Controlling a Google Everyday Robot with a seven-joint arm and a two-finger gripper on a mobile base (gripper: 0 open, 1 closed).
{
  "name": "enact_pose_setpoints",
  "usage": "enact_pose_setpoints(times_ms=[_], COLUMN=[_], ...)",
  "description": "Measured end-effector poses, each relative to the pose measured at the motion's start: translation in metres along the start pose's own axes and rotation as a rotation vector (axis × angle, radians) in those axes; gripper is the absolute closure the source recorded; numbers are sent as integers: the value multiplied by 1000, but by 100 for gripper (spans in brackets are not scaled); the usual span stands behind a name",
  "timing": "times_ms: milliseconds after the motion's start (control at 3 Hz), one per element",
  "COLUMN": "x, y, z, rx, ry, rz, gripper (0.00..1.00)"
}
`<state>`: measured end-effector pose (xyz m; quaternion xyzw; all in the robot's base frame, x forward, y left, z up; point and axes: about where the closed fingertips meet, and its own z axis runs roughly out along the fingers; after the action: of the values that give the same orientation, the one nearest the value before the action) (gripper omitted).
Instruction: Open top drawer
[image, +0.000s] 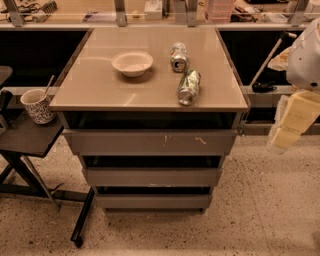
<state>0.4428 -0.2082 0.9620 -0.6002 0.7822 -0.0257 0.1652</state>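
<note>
From the single camera view I look down on a low grey cabinet with a tan top (100, 90). The top drawer (125, 143) is the widest of three flat fronts, right under that top, with white scuff marks right of its centre. It has no handle; a dark gap runs above its upper edge. The two lower drawers (151, 176) sit below it, narrower and plainer.

The gripper (292, 122) hangs at the right edge of the view, a cream-coloured shape beneath the white arm (307, 60). It is well apart from the drawer front, off past the cabinet's right corner. It stands fully open, and I see nothing in its hold.

On the top sit a white bowl (132, 63) and two cans (188, 87) lying on their sides. A patterned cup (37, 106) with a spoon stands on the dark side table (30, 137) to the left.

By my reading the task has barely started: the front looks shut and no contact is made. What is left is the approach, a hold on the upper edge, and the pull outward.
</note>
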Motion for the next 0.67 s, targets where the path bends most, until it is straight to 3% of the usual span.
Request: enact_pose_setpoints(times_ms=[333,667], x=[-11,-28], y=[12,28], z=[51,124], rx=[-29,-89], ry=[-29,-33], rz=[2,-50], gripper=[0,0])
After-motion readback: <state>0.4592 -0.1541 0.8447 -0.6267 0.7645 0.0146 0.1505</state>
